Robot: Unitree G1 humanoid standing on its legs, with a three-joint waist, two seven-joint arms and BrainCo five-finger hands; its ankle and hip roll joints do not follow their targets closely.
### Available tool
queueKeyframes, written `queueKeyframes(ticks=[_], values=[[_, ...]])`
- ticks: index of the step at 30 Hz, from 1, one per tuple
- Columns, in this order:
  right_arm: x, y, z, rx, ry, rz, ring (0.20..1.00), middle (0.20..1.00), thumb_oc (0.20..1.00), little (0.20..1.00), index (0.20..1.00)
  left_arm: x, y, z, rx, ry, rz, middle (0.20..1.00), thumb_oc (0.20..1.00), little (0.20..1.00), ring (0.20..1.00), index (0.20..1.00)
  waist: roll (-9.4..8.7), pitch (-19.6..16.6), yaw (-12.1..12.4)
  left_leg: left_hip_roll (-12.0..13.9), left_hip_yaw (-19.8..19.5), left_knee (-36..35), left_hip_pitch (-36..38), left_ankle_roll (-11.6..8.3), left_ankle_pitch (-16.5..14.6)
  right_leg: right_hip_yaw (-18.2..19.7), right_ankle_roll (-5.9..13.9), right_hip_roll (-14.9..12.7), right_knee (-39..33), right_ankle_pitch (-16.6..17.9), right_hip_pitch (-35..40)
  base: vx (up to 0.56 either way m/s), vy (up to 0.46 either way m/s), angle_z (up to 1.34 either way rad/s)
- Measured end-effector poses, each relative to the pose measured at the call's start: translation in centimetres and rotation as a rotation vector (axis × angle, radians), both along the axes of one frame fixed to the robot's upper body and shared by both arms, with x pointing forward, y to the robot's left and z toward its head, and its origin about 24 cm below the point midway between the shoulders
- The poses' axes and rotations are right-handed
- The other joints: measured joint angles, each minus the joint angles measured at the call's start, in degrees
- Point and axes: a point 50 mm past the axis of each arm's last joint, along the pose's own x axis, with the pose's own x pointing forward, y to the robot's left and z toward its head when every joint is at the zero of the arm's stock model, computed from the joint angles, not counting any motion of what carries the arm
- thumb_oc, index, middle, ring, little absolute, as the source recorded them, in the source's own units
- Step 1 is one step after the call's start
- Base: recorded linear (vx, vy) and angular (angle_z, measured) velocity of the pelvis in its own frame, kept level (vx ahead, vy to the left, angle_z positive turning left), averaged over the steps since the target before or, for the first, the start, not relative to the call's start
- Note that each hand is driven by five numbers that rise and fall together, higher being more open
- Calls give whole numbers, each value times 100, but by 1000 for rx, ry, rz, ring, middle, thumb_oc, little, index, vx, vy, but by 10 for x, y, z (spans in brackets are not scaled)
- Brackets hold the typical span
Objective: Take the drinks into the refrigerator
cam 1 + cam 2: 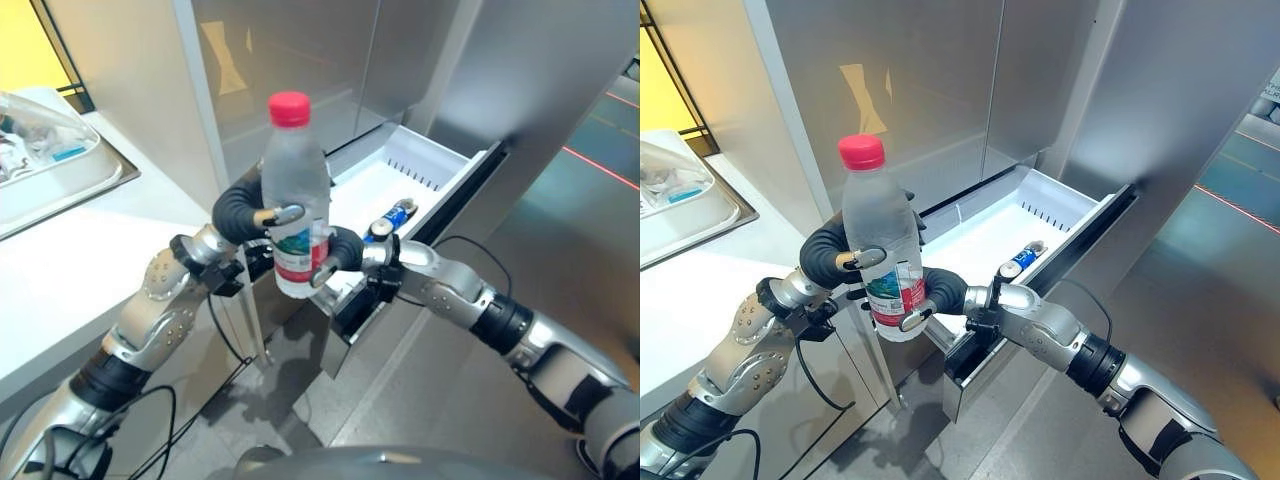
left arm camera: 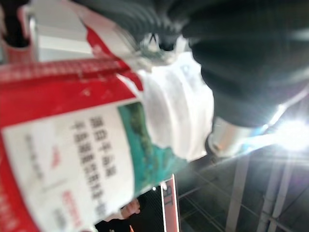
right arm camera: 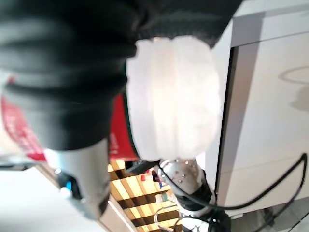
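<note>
Clear plastic with a red cap, the water bottle (image 1: 296, 200) stood upright in the air in front of the refrigerator (image 1: 940, 90), held in the left hand above the floor and just short of the open drawer (image 1: 400, 170). The left hand (image 1: 245, 212) gripped it from the robot's left with fingers curled round the body above the red, white and green label, and the right hand (image 1: 340, 252) was set round it lower down from the right, fingers spread at the label band and not yet gripping. Only the left hand was closed on the bottle; the right was still open.

That white drawer was pulled out of the lower part of the steel-fronted refrigerator. It held a small blue can (image 1: 1022, 260) lying on its side near the drawer's front right corner, close to the right hand's wrist. The rest of the drawer floor that could be seen was bare white.

On the counter (image 1: 90, 260) at the robot's left, at its far edge, sat a metal tray (image 1: 100, 180) with a clear plastic container (image 1: 35, 135) in it; what lay inside the container could not be made out.

The left wrist view showed the bottle's label (image 2: 72, 159) from very close, with red bands, a green patch and rows of print, and the dark ribbed covers of the hands pressed against the clear plastic. The right wrist view showed the bottle's ribbed clear body (image 3: 174, 96) beside a dark cover, with the white cabinet front behind it.
</note>
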Motion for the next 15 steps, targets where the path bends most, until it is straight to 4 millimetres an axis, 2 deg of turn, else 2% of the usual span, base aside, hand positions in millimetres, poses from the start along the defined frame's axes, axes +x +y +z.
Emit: queueKeyframes(ticks=[6,7,8,15], values=[[1,4,-2,10,14,-4,1000,1000,1000,1000,1000,1,0,-1,-9,0,10,200,200,200,200,200,10,-12,60,-3,21,9,11,3,-1,73,-11,2,0,45,-23,7,10,-6],[1,4,-2,12,16,-4,567,567,567,567,567,2,1,-1,-8,-1,13,200,200,200,200,200,10,-20,62,-3,25,11,11,3,-1,79,-12,2,0,48,-23,0,0,0],[1,5,-3,13,19,-4,200,200,200,200,200,2,1,-1,-4,-5,20,200,200,200,200,200,6,-28,61,-4,28,15,12,4,0,84,-14,2,0,54,-24,0,0,0],[0,9,-3,27,30,-4,200,200,200,200,200,6,2,-3,-23,-2,56,200,200,200,200,200,16,-120,55,-3,89,24,13,6,2,140,-19,4,0,81,-53,-2,4,-5]])
